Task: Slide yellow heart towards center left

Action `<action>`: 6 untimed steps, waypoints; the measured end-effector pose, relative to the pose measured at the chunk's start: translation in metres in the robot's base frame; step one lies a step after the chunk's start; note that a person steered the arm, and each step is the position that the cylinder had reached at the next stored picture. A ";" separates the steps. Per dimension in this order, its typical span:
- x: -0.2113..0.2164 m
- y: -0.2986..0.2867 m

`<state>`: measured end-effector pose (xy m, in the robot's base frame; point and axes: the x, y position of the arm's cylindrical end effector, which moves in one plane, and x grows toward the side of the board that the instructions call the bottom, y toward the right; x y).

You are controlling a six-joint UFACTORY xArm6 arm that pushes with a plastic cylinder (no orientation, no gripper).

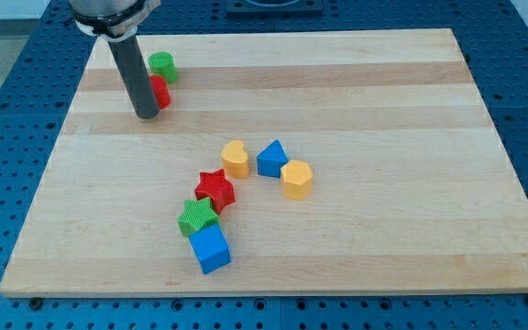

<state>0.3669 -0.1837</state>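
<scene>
Pale wooden planks are making up the board (356, 247), which is lying on a blue perforated bench, and the yellow heart (236, 159) is sitting a little left of the board's middle, just beside the blue triangular block (271, 158), with the yellow hexagonal block (296, 179) touching that one on the view's right. Below the heart, a red star (214, 190), a green star (197, 218) and a blue cube (210, 248) are trailing down in a touching chain. My tip (146, 115) is resting near the top left corner, touching or nearly touching a red block (159, 91) with a green cylinder (162, 65) just behind it, well apart from the heart. Having no jaws, the rod is gripping nothing and is standing roughly upright, its shaft rising out of the view's top. Judging by this, the approach step is not yet begun: the tip is needing to travel round to the heart's right side, threading between it and the blue triangular block, then push leftward without clipping the red star.
</scene>
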 end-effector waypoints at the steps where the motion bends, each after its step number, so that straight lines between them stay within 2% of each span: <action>1: 0.011 0.001; 3: 0.030 0.134; 4: 0.056 0.167; 5: 0.089 0.164; 6: 0.099 0.158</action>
<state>0.4659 -0.0259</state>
